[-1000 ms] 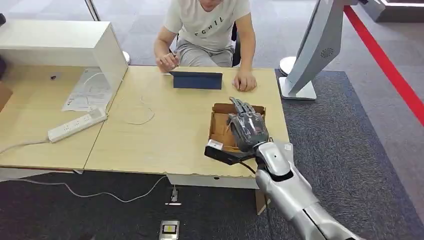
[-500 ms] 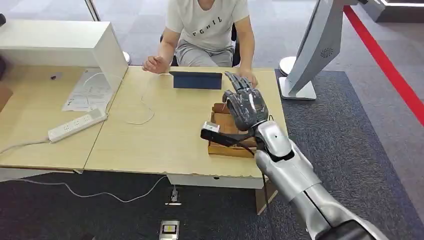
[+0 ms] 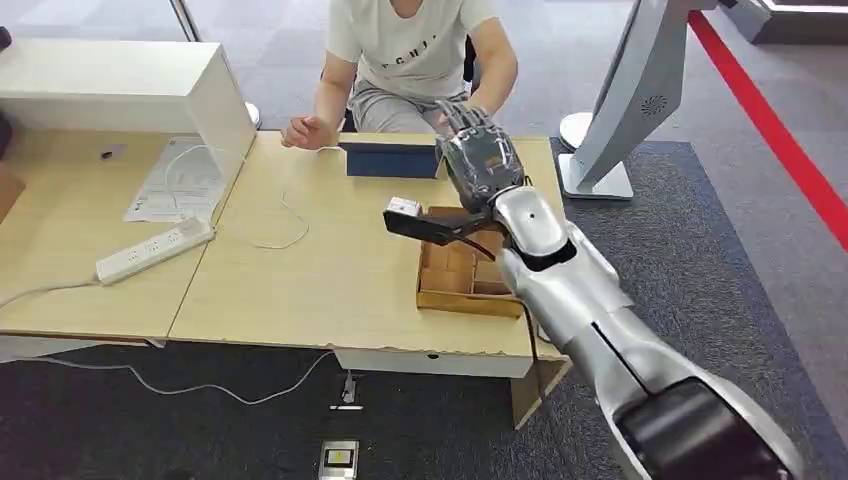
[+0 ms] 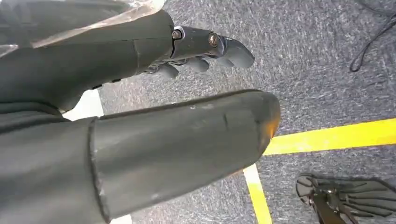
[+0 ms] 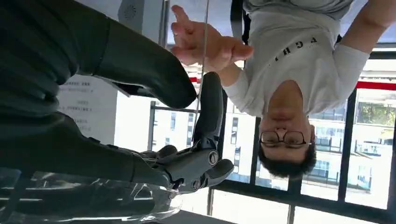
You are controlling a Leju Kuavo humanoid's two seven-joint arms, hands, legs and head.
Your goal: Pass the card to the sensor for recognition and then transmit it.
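My right hand (image 3: pixel 480 160) is raised above the table's far edge, stretched toward the seated person (image 3: pixel 415 50). In the right wrist view my right hand (image 5: pixel 140 140) pinches a thin card (image 5: pixel 204 60), seen edge-on, between thumb and finger. The person's hand (image 5: pixel 205 44) is spread right at the card's far end. A dark blue sensor panel (image 3: pixel 385 160) stands on the table just left of my hand. My left hand (image 4: pixel 154 140) hangs over grey carpet, fingers loose, holding nothing.
An open cardboard box (image 3: pixel 450 290) sits on the wooden table (image 3: pixel 330 280) under my forearm. A white cabinet (image 3: pixel 130 85), papers (image 3: pixel 175 185), a power strip (image 3: pixel 155 250) and a thin cable (image 3: pixel 280 225) lie left. A white stand (image 3: pixel 630 100) rises at the right.
My right hand has risen from over the cardboard box and moved forward toward the person. The person's hand has lifted off the table to meet it.
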